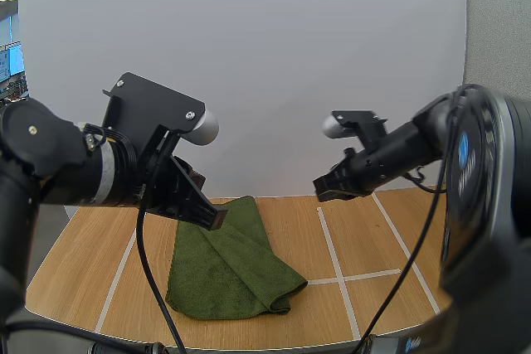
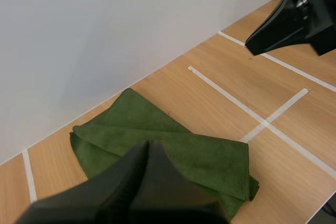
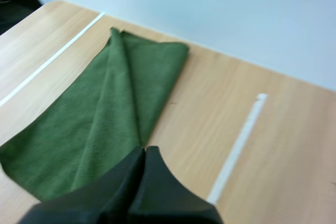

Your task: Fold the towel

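Observation:
A dark green towel point(image 1: 232, 267) lies folded lengthwise on the wooden table, running from the back wall toward the front edge. Its folded layers show in the left wrist view point(image 2: 173, 145) and in the right wrist view point(image 3: 110, 114). My left gripper point(image 1: 214, 219) hovers above the towel's far left part, fingers shut on nothing and lying together as one dark wedge point(image 2: 148, 150). My right gripper point(image 1: 319, 188) hangs in the air to the right of the towel, also shut and empty point(image 3: 144, 156). The right gripper point(image 2: 257, 43) appears beyond the towel in the left wrist view.
White tape lines point(image 1: 332, 259) divide the wooden table point(image 1: 373, 238) into fields. A white wall point(image 1: 249, 55) stands right behind the table's far edge. Bare wood lies to the right of the towel.

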### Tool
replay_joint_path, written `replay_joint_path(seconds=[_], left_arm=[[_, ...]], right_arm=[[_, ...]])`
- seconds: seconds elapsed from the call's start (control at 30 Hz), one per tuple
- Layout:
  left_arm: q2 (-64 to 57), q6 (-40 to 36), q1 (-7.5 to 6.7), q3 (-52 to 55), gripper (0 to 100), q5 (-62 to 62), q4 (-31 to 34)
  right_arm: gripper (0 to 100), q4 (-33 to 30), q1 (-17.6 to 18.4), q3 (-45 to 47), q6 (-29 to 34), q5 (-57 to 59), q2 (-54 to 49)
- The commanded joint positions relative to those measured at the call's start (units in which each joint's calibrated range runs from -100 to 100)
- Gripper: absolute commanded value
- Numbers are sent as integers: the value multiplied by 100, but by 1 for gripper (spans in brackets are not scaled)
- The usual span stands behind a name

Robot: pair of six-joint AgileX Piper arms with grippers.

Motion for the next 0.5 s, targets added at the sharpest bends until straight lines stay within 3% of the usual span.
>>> replay_joint_path(seconds=[0.0, 0.23, 0.47], left_arm=[[273, 196, 5, 31, 3, 18, -219], [510, 575, 5, 31, 37, -108, -299], [510, 576, 5, 31, 41, -513, -287]], right_arm=[[0, 8, -228, 188, 59, 197, -666], [0, 379, -340, 606, 370, 197, -1900], [0, 546, -340, 606, 652, 197, -2088]])
